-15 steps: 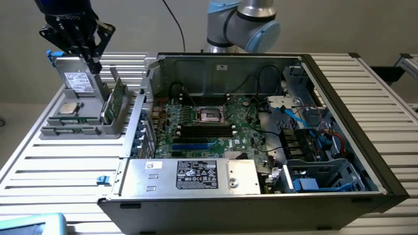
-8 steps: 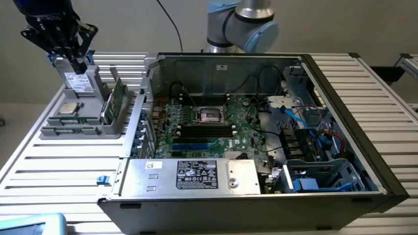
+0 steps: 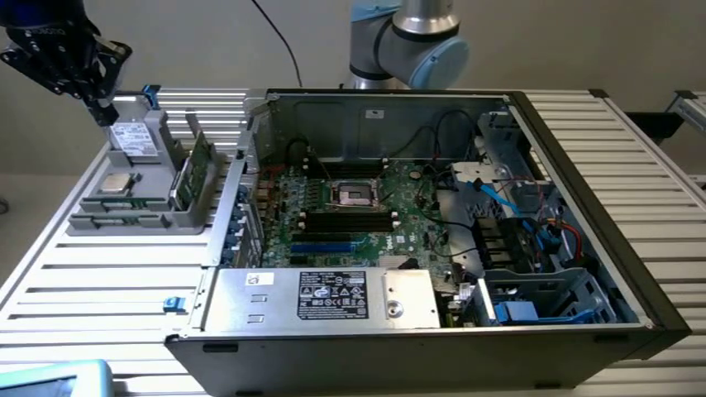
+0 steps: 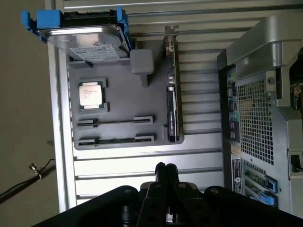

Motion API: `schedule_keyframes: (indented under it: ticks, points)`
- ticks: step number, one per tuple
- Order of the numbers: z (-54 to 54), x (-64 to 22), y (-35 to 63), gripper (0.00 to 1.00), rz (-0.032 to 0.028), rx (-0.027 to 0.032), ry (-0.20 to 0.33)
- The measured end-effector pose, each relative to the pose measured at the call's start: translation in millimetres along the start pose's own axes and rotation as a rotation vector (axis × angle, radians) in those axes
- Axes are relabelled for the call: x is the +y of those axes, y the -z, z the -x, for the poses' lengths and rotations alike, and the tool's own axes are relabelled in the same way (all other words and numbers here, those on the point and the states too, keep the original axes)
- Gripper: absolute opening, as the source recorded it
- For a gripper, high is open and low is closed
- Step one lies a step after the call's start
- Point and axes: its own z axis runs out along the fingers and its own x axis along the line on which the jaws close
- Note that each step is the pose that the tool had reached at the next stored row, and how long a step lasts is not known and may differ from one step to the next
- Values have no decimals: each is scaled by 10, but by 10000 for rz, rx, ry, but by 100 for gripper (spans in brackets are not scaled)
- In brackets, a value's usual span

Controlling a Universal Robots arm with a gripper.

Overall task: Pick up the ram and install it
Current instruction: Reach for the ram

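Exterior view: the gripper [image 3: 106, 114], its upper part cut off by the frame edge, is hovering pinched shut and empty over the far end of the grey tray [image 3: 83, 225], on the exterior view's left of the open computer case [image 3: 386, 364]. The tray is carrying a drive [image 3: 138, 136], a processor chip [image 3: 118, 183] and an upright green card [image 3: 198, 175]. Its near-end slots are proving too small to read.

Wrist view: the fingers [image 4: 161, 174] are pressing together on nothing. The ram [image 4: 116, 140] is showing merely as a thin edge in the tray's narrow slots, beyond the chip from the drive and well apart from the gripper.
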Motion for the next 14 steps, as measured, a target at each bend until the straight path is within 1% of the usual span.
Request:
schedule_keyframes:
  ticks: [8, 10, 14]
  points:
    - [-364, 4, -11, 11, 0, 0, -1]
    - [-447, 33, -19, 11, 0, -2, -1]
    - [-539, 123, -39, 11, -14, 2, -1]
